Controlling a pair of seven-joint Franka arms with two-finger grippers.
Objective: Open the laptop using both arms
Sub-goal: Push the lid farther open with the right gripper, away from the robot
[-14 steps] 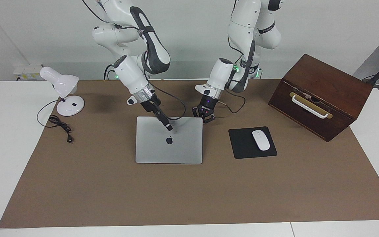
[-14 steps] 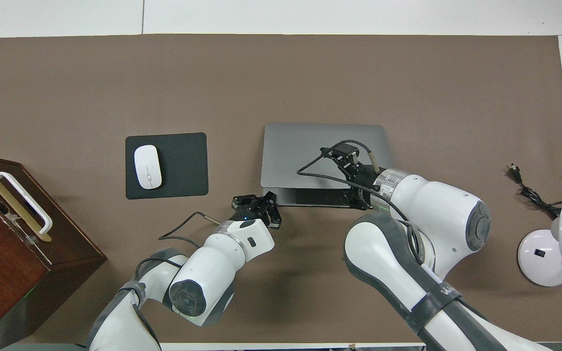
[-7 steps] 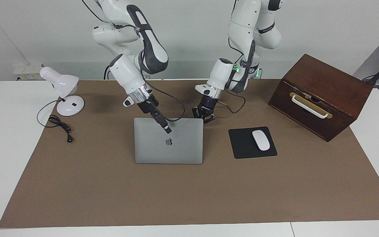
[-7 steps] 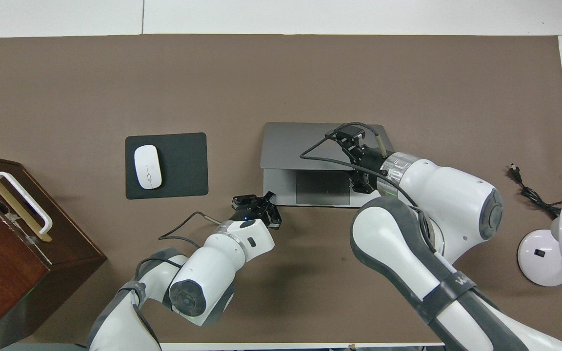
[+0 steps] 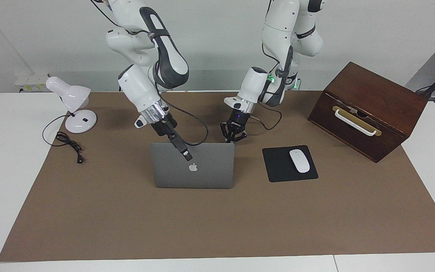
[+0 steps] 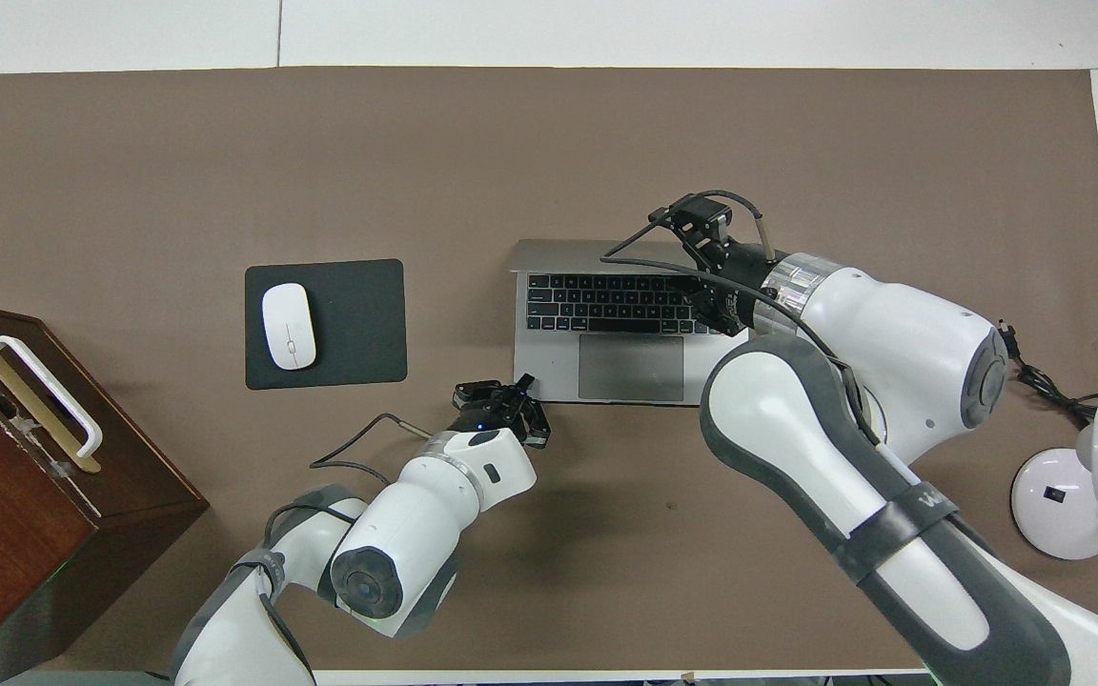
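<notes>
At the raised lid's top edge, the thin silver-grey laptop (image 5: 193, 170) is touched by the right gripper (image 5: 185, 153), its arm slanting down. Spread open, the left gripper (image 5: 234, 136) is pressed at the base's near corner. Bare brown mat (image 5: 202, 226) is seen around the laptop.

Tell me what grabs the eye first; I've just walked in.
The thin silver-grey laptop stands open mid-table, its lid raised by the right gripper at the top edge. The left gripper presses down at the base's corner toward the black mouse pad.
</notes>
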